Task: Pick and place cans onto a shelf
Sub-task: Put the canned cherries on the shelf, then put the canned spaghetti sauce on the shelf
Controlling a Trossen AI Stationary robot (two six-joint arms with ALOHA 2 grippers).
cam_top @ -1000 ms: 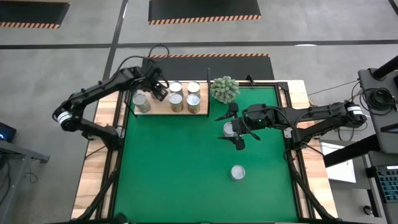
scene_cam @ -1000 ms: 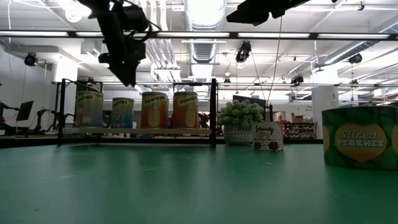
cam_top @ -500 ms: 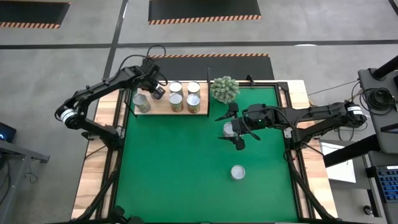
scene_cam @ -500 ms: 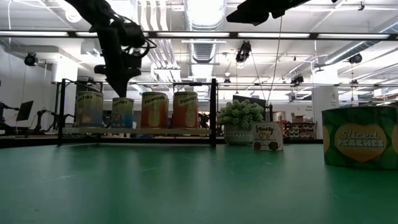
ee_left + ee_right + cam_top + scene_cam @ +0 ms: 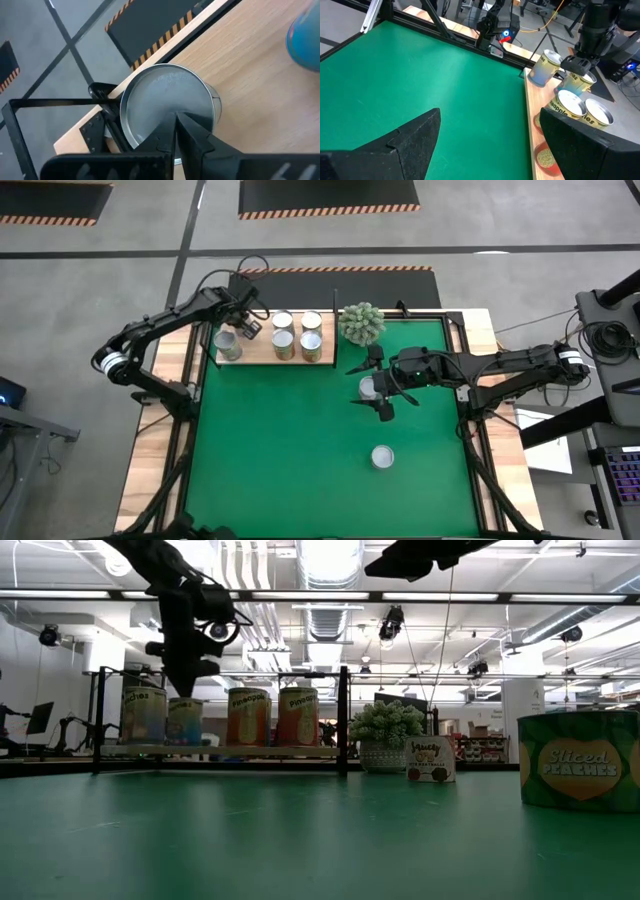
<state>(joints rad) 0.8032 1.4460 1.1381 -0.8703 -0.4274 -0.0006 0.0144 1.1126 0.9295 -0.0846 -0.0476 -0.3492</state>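
Green felt covers the bench (image 5: 300, 450), and we see a pale wooden shelf (image 5: 262, 356) at its far left corner holding several cans. Our left end effector (image 5: 245, 327) hangs over the shelf's back row, its fingers nearly closed above the silver top of a can (image 5: 167, 102); whether they touch it, we cannot tell. Our right end effector (image 5: 385, 388) hovers mid-bench with fingers spread wide high above another can (image 5: 368, 388), not gripping. One more can (image 5: 382, 457) stands alone nearer the front. A spiky plant (image 5: 361, 323) sits beside the shelf.
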